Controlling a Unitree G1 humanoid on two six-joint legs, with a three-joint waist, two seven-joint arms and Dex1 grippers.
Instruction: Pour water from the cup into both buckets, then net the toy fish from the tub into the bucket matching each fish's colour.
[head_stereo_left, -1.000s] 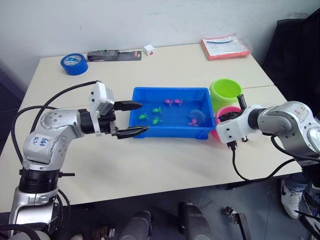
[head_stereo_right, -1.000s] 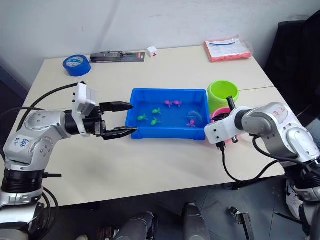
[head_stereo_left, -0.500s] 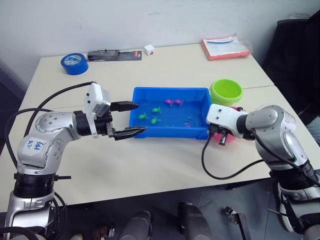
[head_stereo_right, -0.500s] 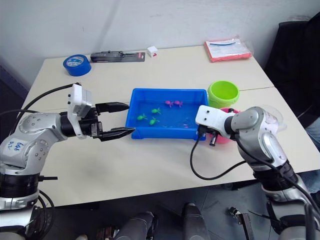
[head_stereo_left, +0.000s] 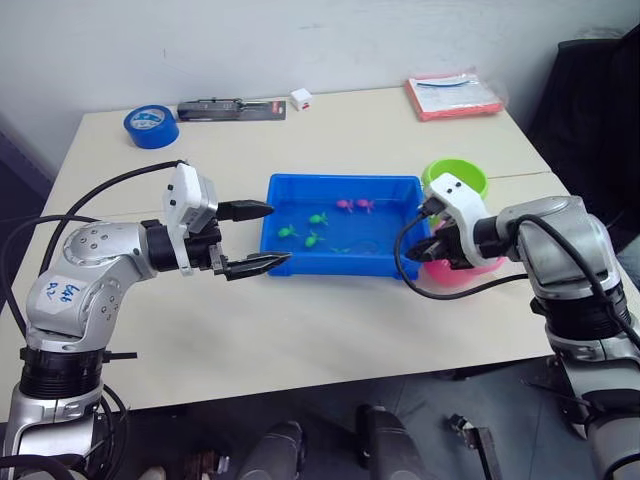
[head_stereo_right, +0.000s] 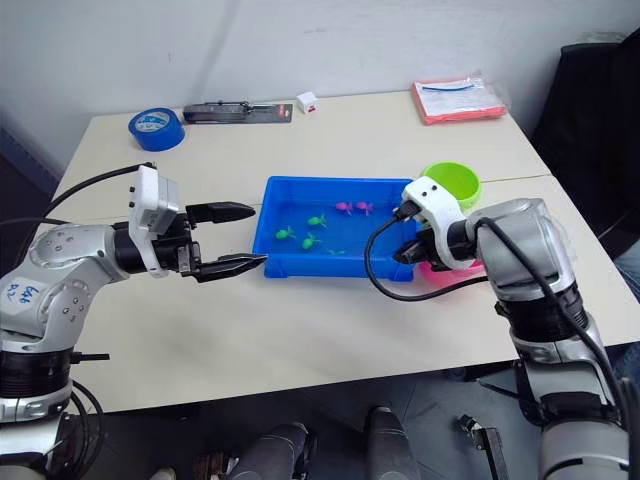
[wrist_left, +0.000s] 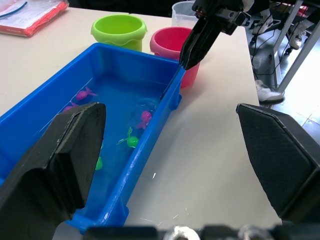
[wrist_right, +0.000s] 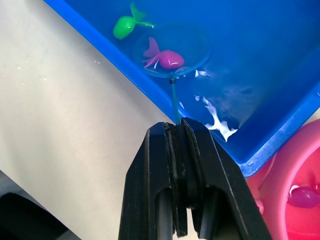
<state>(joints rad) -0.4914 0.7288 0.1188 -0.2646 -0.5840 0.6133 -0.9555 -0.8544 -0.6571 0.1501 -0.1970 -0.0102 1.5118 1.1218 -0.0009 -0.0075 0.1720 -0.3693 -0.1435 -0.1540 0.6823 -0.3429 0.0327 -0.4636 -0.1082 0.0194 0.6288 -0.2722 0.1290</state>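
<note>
I see the tub (head_stereo_left: 340, 225) lying with its long axis across the desk (head_stereo_left: 300, 330), water and several toy fish (head_stereo_left: 318, 218) inside it. My right hand (wrist_right: 179, 131) has its fingers pressed together on the net (wrist_right: 172, 75), whose thin stick runs straight out from the fingertips and over the tub's near wall, the hoop end pointing down into the water. In the right wrist view the ring sits around a pink fish (wrist_right: 165, 57), with a green fish (wrist_right: 125, 26) just beside the ring, outside it. The pink bucket (head_stereo_left: 470, 268) stands touching the tub's right end, a small pink object at its bottom, and the green bucket (head_stereo_left: 455, 178) is just behind it, also near that end. The clear cup (wrist_left: 182, 12) stands beyond the pink bucket, away from the tub. My left hand (head_stereo_left: 258, 238) hovers at the tub's left end, fingers spread wide apart, pointing along the tub's length and gripping nothing.
</note>
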